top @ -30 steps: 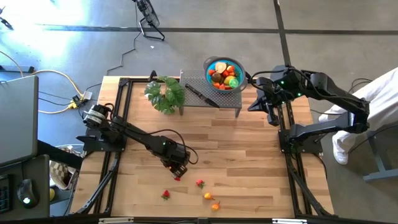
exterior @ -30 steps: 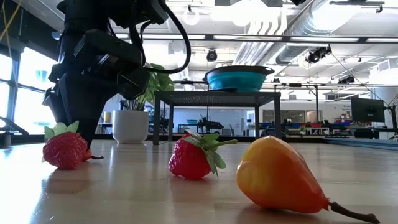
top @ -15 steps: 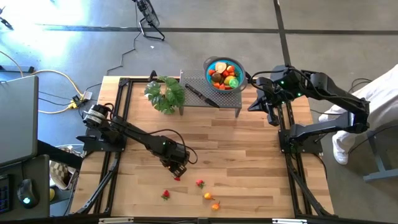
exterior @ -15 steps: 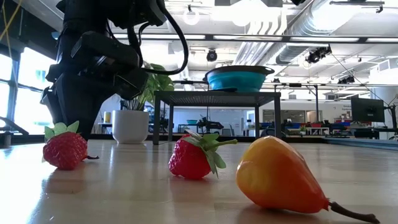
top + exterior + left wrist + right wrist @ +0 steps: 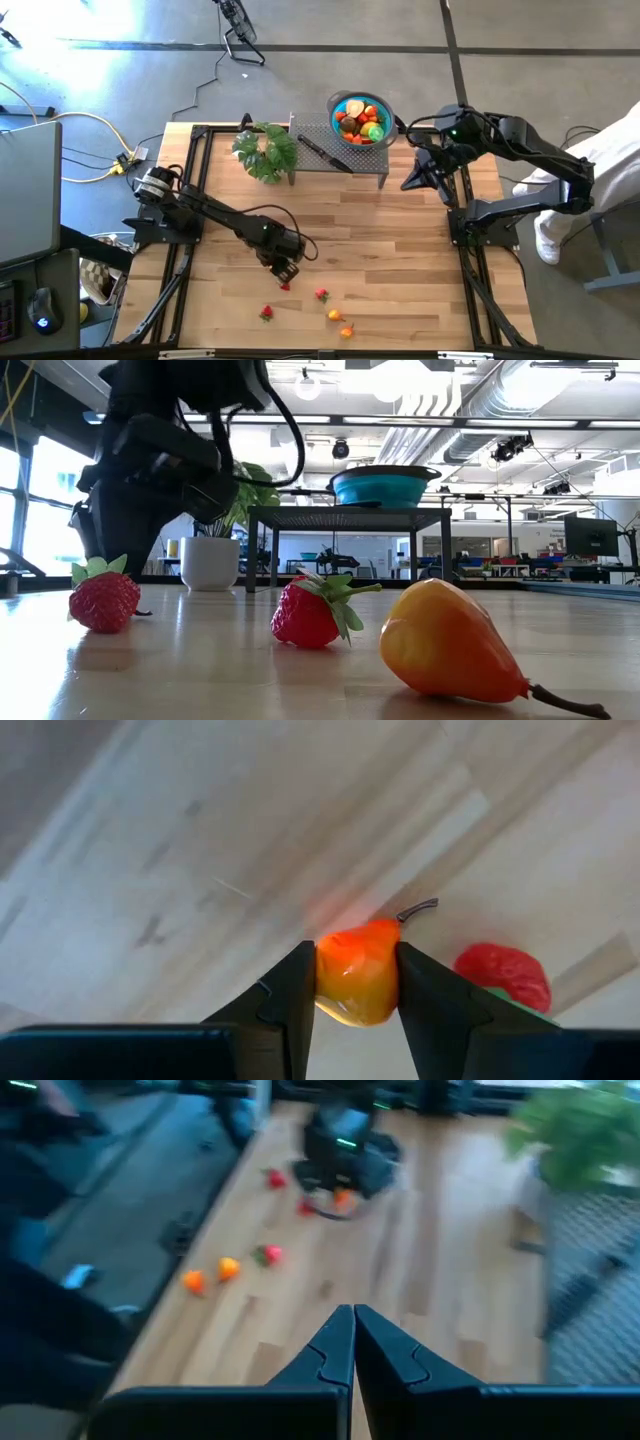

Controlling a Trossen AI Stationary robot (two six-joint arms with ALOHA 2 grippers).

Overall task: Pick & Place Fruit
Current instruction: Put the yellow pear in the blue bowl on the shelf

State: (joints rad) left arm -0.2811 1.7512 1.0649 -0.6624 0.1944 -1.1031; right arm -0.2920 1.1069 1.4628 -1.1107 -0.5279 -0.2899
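Left wrist view shows you the left gripper (image 5: 355, 982) partly closed, its two dark fingers (image 5: 285, 1005) pressed against either side of an orange-yellow pear-shaped fruit (image 5: 356, 975) with a small dark stem, a red strawberry (image 5: 503, 975) lying just beside it on the wooden table (image 5: 180, 870). From the high view, you find that gripper (image 5: 284, 270) at about seven o'clock from the table's centre, with more loose fruit near the six o'clock edge: two strawberries (image 5: 266, 313) and two orange pieces (image 5: 335, 316). Your blue bowl (image 5: 361, 119) of fruit sits on the dark mesh stand (image 5: 330, 150) at twelve o'clock. Your right gripper (image 5: 412, 180) waits at two o'clock, fingers fully shut on nothing.
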